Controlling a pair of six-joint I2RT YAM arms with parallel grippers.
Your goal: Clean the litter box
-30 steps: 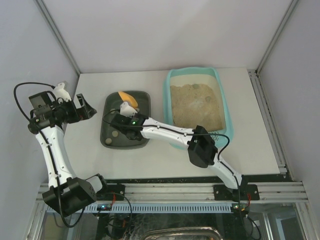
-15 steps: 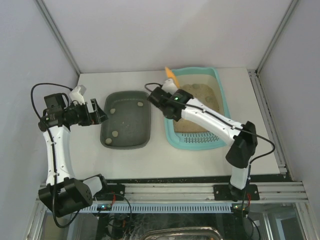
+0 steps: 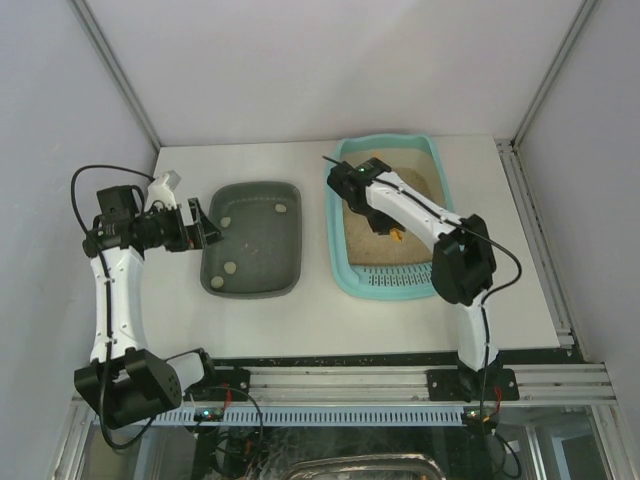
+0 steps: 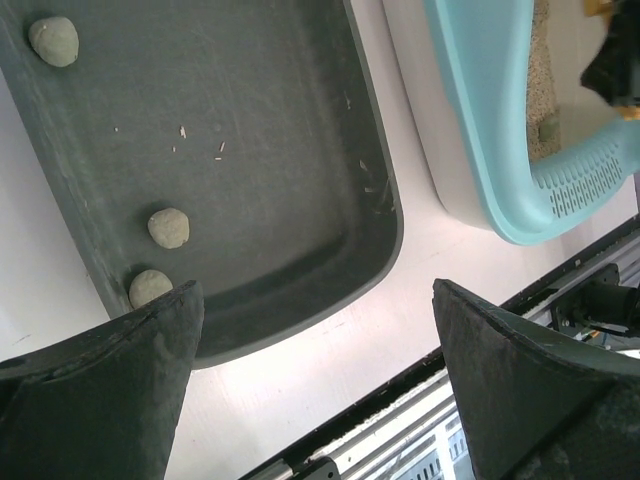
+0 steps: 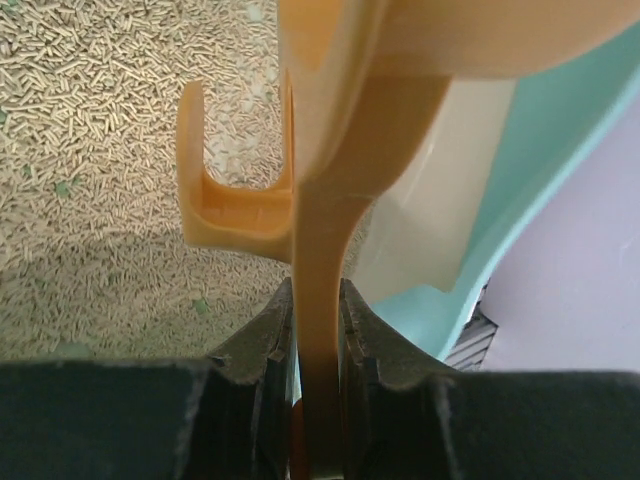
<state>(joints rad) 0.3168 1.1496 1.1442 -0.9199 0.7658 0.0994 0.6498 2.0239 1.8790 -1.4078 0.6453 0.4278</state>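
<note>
Obs.: the large light-turquoise rectangular plastic litter box [image 3: 390, 283] sits on the right half of the white counter [image 3: 520, 290]. Its length runs from the far edge toward the near edge, with the slotted rim at the near end. It is filled with beige pellet litter [image 5: 100, 100].

Right arm reaches down into the box. Right gripper [image 5: 318, 330] is clamped tight on the handle of an orange plastic scoop [image 5: 330, 200]. The scoop head is over the litter, close by the turquoise wall. From above only a small orange bit shows below the arm link. Cannot tell whether the scoop touches the litter.

Just left of the box, apart from it, is a dark grey-green plastic tray [image 3: 255, 285] at mid-counter. It holds four round greyish clumps [image 4: 168, 227]: three near its left side, one toward its far right corner.

Left gripper [image 3: 197, 225] hangs by the tray's left edge, fingers [image 4: 110, 400] spread wide, gripping nothing.
</note>
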